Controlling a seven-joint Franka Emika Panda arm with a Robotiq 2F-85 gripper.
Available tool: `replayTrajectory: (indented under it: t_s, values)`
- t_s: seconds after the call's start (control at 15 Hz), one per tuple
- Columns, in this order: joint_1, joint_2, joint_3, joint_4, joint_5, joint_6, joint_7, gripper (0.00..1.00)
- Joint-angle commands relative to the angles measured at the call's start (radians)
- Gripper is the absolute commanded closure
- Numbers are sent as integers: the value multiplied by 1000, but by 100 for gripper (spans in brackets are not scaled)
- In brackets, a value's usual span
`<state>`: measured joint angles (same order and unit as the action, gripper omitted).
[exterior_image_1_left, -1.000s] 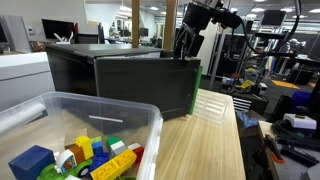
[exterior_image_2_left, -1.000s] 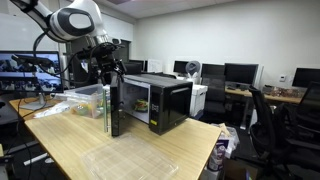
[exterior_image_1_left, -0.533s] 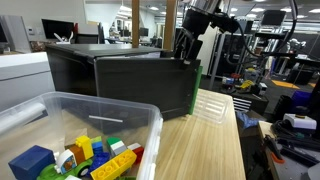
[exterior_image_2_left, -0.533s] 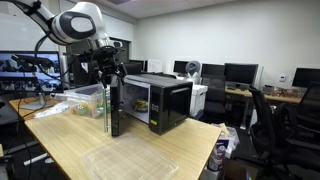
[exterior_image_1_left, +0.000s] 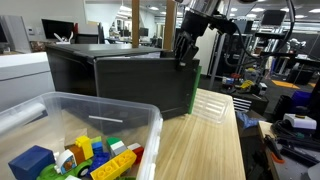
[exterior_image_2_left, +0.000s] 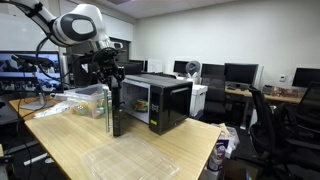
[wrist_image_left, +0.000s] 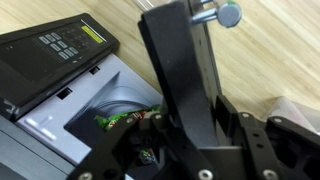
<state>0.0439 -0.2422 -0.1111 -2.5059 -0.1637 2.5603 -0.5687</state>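
A black microwave (exterior_image_2_left: 165, 100) stands on the wooden table with its door (exterior_image_1_left: 145, 85) swung wide open. My gripper (exterior_image_1_left: 183, 55) comes down from above onto the door's top edge near its free end; the same grip shows in the exterior view from the side, gripper (exterior_image_2_left: 112, 78) over the edge-on door (exterior_image_2_left: 114, 112). In the wrist view the dark door (wrist_image_left: 185, 70) runs up between my fingers, gripper (wrist_image_left: 195, 122) shut on it, with the silver handle (wrist_image_left: 222, 13) beyond. Something green (wrist_image_left: 125, 120) lies on the turntable inside. The control panel (wrist_image_left: 60, 45) is at upper left.
A clear plastic bin (exterior_image_1_left: 130, 120) with several coloured blocks sits at the near table corner, also bin (exterior_image_2_left: 85, 100) behind the door. A clear lid (exterior_image_1_left: 215, 105) lies flat on the table past the door. Desks, monitors and chairs surround the table.
The jaws have closed from wide open onto the top edge of the microwave door. The arm has come down and the door stands as before.
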Motion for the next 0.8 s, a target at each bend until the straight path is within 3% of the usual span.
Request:
replayTrajectory:
  t_s: [0.0, 0.73]
  values:
    - [-7, -17, 15, -27, -16, 35, 7, 62]
    - [16, -96, 41, -103, -16, 47, 8, 54]
